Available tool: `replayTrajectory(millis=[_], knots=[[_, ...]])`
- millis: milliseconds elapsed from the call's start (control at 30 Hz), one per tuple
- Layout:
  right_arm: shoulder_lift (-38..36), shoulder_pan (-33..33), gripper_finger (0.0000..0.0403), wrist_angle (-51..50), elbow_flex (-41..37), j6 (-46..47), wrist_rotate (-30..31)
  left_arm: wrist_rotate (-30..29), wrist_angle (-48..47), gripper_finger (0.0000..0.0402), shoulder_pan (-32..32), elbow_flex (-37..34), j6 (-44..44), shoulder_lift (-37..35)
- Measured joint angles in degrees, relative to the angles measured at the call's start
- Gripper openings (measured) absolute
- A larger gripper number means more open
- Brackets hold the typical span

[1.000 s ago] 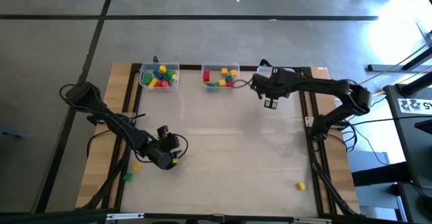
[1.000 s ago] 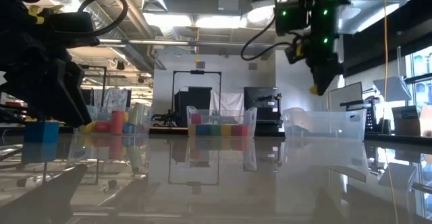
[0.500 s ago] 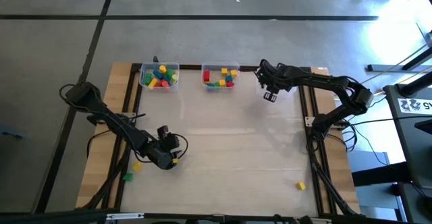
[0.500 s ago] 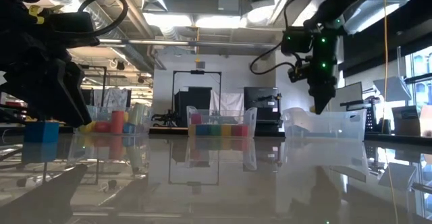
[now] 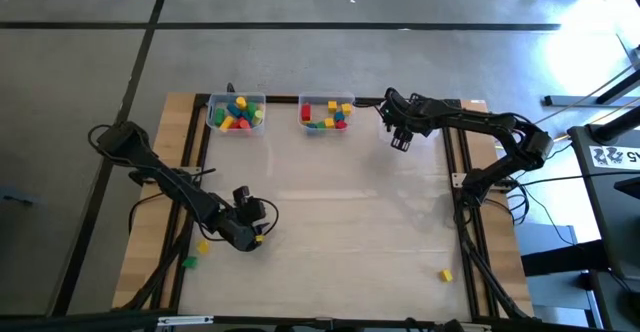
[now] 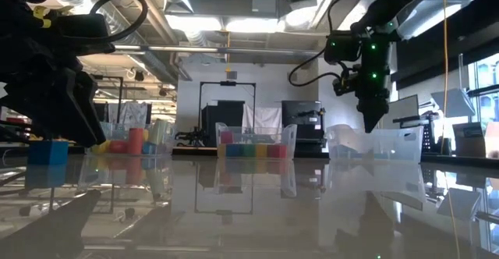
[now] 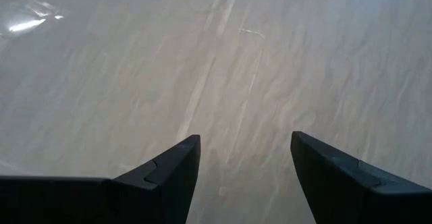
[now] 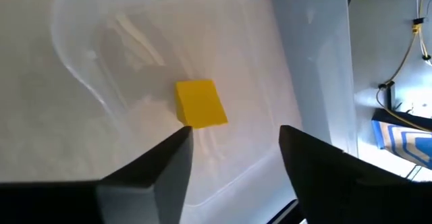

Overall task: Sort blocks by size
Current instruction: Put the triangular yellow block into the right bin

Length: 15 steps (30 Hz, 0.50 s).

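My right claw [image 8: 233,160] hangs open and empty over the bin [image 8: 283,82], yellow block [image 8: 200,104] dropped in; next, I judge, fetch another.

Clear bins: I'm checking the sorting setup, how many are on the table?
3, in a row: left bin and middle bin hold mixed blocks; right bin, under the right gripper, holds one yellow block. The right bin is largely hidden under the right arm in the high view.

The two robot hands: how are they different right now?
The left gripper sits low near the table's front left, while the right gripper hangs high at the back, over a clear bin.

Under the left gripper's fingers is bare table; under the right gripper's fingers lies a yellow block in the bin.

Both stand open, holding nothing.
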Motion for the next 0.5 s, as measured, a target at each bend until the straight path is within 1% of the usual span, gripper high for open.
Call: replayTrajectory(millis=[100, 233, 367, 500], knots=[[0.00, 0.02, 0.0238, -0.14, 0.01, -0.14, -0.47, 0.00, 0.02, 0.0227, 0.02, -0.01, 0.00, 0.00], [0.00, 1.20, 0.0248, -1.50, 0.01, -0.23, -0.86, 0.00, 0.02, 0.0227, 0.00, 0.00, 0.00, 0.00], [-1.30, 4.29, 0.0248, -2.39, 0.04, -0.34, 0.19, 0.00, 0.02, 0.0227, 0.00, -0.01, 0.00, 0.00], [-4.18, 8.46, 0.0249, -4.49, 0.08, -0.13, -1.52, 0.00, 0.00, 0.0227, 0.00, 0.00, 0.00, 0.00]])
